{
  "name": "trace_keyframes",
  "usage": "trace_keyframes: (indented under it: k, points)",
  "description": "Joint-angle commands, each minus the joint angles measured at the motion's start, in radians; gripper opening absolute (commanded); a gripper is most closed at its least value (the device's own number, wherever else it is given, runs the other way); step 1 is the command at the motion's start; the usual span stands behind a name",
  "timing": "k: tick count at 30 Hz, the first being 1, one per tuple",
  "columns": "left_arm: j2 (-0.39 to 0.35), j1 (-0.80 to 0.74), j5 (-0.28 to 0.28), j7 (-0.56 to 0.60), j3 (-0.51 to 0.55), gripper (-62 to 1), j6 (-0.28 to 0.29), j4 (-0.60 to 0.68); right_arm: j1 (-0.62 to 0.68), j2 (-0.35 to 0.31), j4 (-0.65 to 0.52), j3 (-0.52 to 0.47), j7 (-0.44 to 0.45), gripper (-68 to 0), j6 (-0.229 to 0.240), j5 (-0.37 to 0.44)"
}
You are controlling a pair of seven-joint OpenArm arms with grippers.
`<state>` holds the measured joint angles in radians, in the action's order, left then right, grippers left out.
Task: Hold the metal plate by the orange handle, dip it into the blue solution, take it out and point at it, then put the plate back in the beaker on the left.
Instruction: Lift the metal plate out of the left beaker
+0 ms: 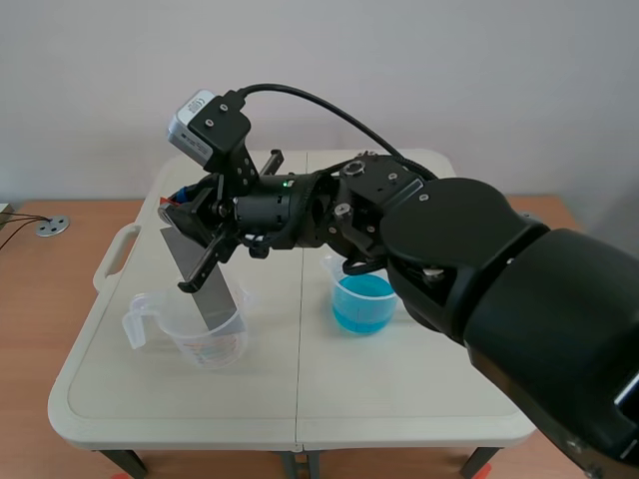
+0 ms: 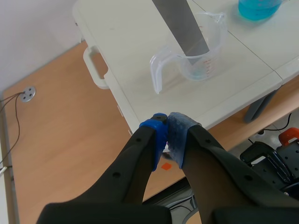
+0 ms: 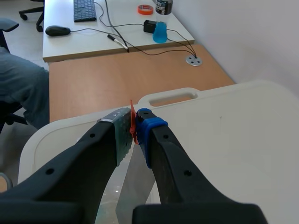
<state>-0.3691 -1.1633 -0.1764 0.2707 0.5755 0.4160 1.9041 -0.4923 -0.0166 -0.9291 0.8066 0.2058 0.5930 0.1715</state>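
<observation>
My right gripper (image 1: pixel 185 212) reaches across from the right and is shut on the orange handle (image 1: pixel 172 203) of the grey metal plate (image 1: pixel 202 279). The plate hangs tilted, its lower end inside the clear beaker (image 1: pixel 207 337) on the left. In the right wrist view the orange handle (image 3: pixel 133 122) shows as a thin edge pinched between the pads of the right gripper (image 3: pixel 134 129). The beaker of blue solution (image 1: pixel 363 302) stands to the right of the clear one. My left gripper (image 2: pixel 167 136) is shut on nothing, off the table's edge, with the plate (image 2: pixel 180 28) and the clear beaker (image 2: pixel 196 53) ahead.
Both beakers stand on a white folding table (image 1: pixel 399 399) with a carry handle (image 1: pixel 115 254) on its left side. A wooden surface with a cable port (image 1: pixel 52 227) lies beyond. The right wrist view shows a far desk with a keyboard (image 3: pixel 85 9) and a person's leg (image 3: pixel 21 88).
</observation>
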Motion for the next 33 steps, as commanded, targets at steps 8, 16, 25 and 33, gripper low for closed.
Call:
trace_keyframes:
  k: [8,16,25,33]
  points:
    - [0.003,0.003,-0.013,0.018,-0.001,-57.8,-0.002,0.006,-0.016,-0.038,-0.06,-0.007,0.051,-66.4,0.134,0.014]
    - [0.003,0.003,-0.013,0.018,-0.001,-57.8,-0.002,0.006,0.034,-0.103,-0.196,-0.007,0.071,-66.4,0.15,0.015]
    - [0.003,0.003,-0.013,0.021,-0.001,-57.8,-0.002,0.006,0.076,-0.157,-0.357,-0.026,0.058,-66.4,0.145,0.016]
    - [0.002,0.003,-0.013,0.033,-0.001,-57.8,-0.002,0.006,0.086,-0.198,-0.478,-0.036,0.026,-66.3,0.106,0.016]
